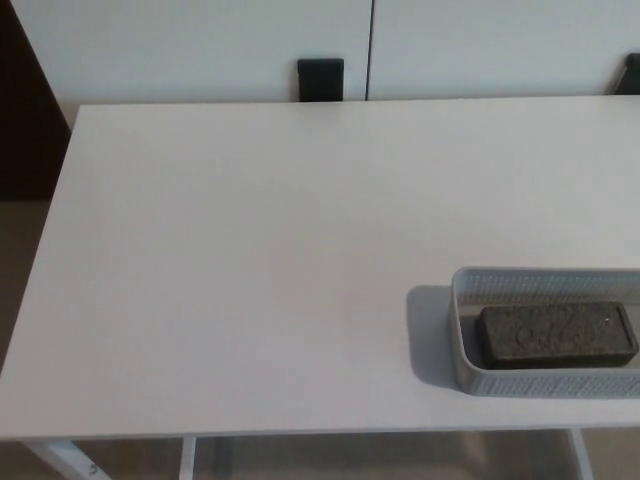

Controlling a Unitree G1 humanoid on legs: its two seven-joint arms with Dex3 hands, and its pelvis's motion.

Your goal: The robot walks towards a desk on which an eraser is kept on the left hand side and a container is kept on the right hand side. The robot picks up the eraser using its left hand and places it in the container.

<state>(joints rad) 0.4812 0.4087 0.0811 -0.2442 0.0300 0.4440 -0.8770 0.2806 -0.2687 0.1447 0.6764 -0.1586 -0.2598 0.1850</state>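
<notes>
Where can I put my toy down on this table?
Almost anywhere: the white desk is bare from its left edge and back edge right across to the grey container. The only taken spot is the front right corner, where the container holds the eraser and leaves just a thin strip in front.

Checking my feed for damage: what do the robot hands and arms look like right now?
Nothing to describe: neither robot hand nor arm is in view. The head view shows only the white desk, with the dark eraser lying inside the grey mesh container.
</notes>
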